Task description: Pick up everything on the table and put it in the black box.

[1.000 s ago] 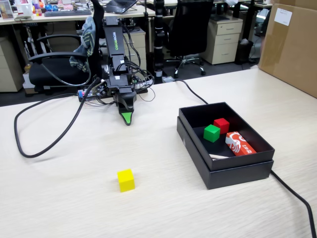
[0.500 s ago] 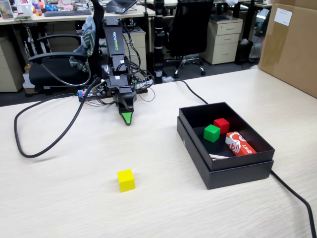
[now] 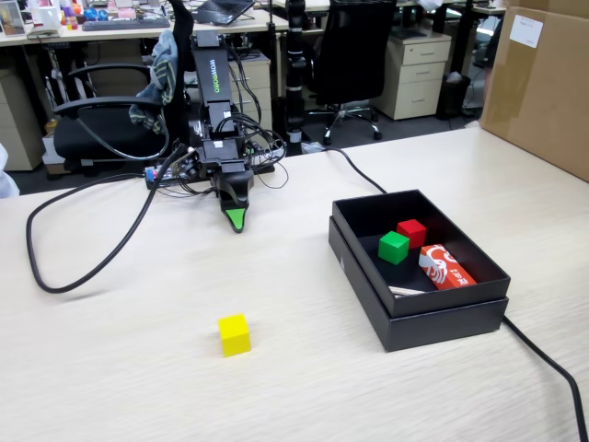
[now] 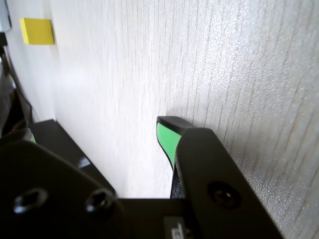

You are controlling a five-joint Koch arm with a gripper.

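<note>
yellow cube (image 3: 234, 334) well apart from fingers (image 3: 237, 220), open

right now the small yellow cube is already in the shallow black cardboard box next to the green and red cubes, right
Not quite. The small yellow cube lies on the pale wood-grain table, outside the shallow black cardboard box, as the fixed view shows. The small green cube and small red cube are in the box, side by side.
</note>
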